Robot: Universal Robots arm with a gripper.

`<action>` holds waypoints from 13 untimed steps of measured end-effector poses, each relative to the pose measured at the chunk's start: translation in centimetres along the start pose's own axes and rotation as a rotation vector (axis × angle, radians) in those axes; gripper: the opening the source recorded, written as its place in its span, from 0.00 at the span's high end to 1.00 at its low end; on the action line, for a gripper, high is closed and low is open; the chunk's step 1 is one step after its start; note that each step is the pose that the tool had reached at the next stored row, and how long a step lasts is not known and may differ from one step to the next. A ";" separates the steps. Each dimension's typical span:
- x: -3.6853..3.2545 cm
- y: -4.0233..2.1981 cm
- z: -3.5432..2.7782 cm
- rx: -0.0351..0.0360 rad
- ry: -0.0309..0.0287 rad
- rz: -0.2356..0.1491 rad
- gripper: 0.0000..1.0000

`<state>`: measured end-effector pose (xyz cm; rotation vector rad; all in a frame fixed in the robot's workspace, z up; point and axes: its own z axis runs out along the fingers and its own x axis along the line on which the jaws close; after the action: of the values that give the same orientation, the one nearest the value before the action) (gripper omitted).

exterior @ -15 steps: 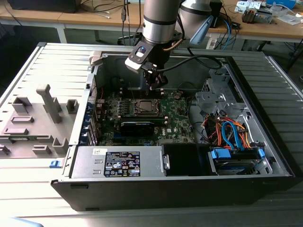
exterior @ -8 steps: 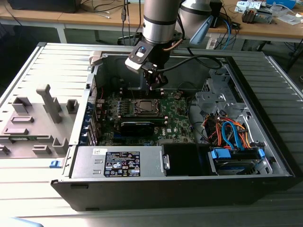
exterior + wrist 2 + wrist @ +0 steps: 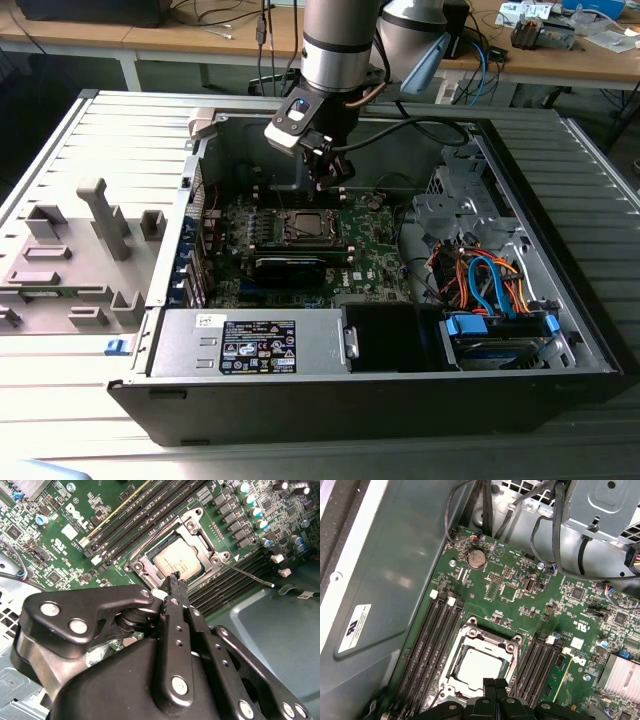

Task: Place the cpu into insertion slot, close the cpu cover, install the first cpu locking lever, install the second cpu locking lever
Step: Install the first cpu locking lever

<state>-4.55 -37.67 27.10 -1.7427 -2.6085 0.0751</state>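
Note:
The cpu point(image 3: 177, 561) lies flat in the insertion slot point(image 3: 303, 226) on the green motherboard, its silver-grey top showing. The cpu cover point(image 3: 159, 550) is down around it, framing the chip through its window; the first wrist view shows the cpu point(image 3: 479, 665) and the cover point(image 3: 487, 639) too. A thin locking lever point(image 3: 250, 576) sticks out from the socket's corner over the memory slots. My gripper point(image 3: 175, 578) hovers just above the socket's edge, shut with nothing in it. It hangs over the socket in the exterior view point(image 3: 330, 183) and in the first wrist view point(image 3: 495, 682).
The board sits in an open computer case point(image 3: 560, 330) with a power supply point(image 3: 255, 345) at the front and a drive cage with orange and blue cables point(image 3: 490, 285) at the exterior view's right. Long memory slots point(image 3: 432, 645) flank the socket. A grey fixture point(image 3: 70, 250) stands at the exterior view's left.

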 end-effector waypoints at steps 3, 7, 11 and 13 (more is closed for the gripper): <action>0.00 0.00 0.00 -0.0001 -0.0001 -0.002 0.89; 0.00 0.00 0.00 -0.0001 -0.0002 -0.005 0.89; 0.00 0.00 0.00 -0.0002 -0.0003 -0.007 0.89; 0.00 0.00 0.00 -0.0002 -0.0004 -0.009 0.89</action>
<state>-4.55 -37.67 27.10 -1.7313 -2.6164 0.0751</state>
